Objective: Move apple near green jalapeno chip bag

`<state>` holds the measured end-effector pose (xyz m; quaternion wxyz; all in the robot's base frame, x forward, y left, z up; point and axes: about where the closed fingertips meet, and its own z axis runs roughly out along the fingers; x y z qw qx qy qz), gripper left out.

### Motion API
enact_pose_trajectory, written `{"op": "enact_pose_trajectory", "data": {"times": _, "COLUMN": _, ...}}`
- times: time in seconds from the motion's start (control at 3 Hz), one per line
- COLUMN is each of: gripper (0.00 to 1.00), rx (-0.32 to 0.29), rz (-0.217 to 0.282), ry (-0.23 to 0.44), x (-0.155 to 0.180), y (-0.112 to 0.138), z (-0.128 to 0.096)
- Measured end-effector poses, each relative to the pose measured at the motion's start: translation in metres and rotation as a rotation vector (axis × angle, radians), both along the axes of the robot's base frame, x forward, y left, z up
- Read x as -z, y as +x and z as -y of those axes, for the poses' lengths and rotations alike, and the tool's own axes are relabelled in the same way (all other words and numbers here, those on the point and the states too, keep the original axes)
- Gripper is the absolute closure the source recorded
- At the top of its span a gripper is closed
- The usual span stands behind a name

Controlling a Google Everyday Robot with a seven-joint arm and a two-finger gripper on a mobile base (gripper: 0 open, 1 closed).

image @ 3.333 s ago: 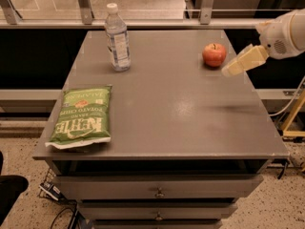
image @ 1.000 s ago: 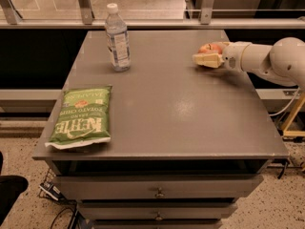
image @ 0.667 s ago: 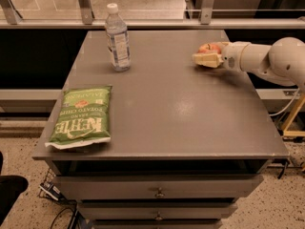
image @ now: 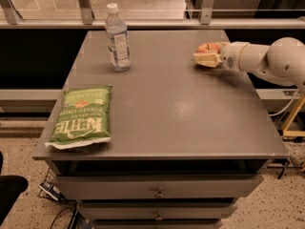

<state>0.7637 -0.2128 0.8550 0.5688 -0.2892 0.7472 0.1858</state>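
Observation:
The apple (image: 208, 46) sits on the grey table at the far right, red-orange, mostly covered by my gripper. My gripper (image: 208, 55) reaches in from the right on a white arm and is shut on the apple, with one cream finger (image: 206, 59) lying across its front; the apple rests low at the tabletop. The green jalapeno chip bag (image: 82, 116) lies flat at the table's front left corner, with white "Kettle" lettering, far from the apple.
A clear plastic water bottle (image: 117, 38) stands upright at the back left of the table (image: 171, 109). Drawers run below the table's front edge. A metal rail and glass run behind the table. A wooden stand shows at the right edge (image: 293, 118).
The gripper came in from the right and closed around the apple, which has stayed in place. Over the last second nothing has visibly moved.

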Motion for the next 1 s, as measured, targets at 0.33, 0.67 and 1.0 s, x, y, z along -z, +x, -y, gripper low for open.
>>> {"op": "enact_pose_trajectory", "data": {"times": 0.33, "gripper": 1.00, "rx": -0.027, "rz": 0.007, "ry": -0.014, "x": -0.014, "y": -0.010, "z": -0.007}}
{"op": "enact_pose_trajectory", "data": {"times": 0.67, "gripper": 1.00, "rx": -0.057, "rz": 0.039, "ry": -0.021, "x": -0.042, "y": -0.042, "z": -0.015}}
{"op": "enact_pose_trajectory", "data": {"times": 1.0, "gripper": 1.00, "rx": -0.095, "rz": 0.057, "ry": -0.013, "x": -0.058, "y": -0.094, "z": -0.030}}
